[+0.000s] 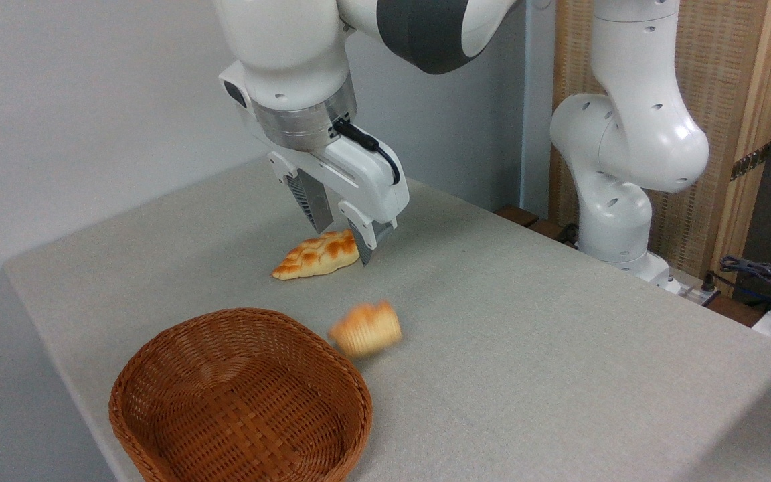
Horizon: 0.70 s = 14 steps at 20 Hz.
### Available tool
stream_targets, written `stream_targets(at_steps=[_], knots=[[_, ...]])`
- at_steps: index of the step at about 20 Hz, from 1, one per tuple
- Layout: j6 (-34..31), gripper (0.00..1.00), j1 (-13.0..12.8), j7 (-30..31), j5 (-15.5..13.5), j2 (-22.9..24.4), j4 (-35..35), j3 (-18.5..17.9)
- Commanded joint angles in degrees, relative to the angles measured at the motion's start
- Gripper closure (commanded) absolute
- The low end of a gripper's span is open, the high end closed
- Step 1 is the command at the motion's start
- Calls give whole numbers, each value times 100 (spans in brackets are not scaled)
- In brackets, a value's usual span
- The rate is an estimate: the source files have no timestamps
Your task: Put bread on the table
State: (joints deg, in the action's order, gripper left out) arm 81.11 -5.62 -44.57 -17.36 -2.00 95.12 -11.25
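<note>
The bread point(366, 328), a small pale-orange bun, shows blurred just right of the basket's far rim, at or just above the grey-beige table point(526, 348); contact with the cloth cannot be told. My gripper point(345, 237) hangs well above and behind it, fingers apart and nothing between them. Its fingertips line up in the view with the right end of the lattice-topped pastry.
A long browned lattice pastry point(317, 255) lies on the cloth under the gripper. An empty brown wicker basket point(238, 402) sits at the front left, near the table's front edge. The arm's white base point(620, 201) stands at the back right, with cables beyond it.
</note>
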Motion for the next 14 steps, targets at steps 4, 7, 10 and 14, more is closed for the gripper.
stream_targets(at_steps=[4,7,10,14], knots=[[-69,0,-27,-9,66,104,-46,-26],[167,0,-9,9,188,95,-415,-53],[650,0,-9,560,548,112,-469,17],[1546,0,-1,704,960,104,-460,447]])
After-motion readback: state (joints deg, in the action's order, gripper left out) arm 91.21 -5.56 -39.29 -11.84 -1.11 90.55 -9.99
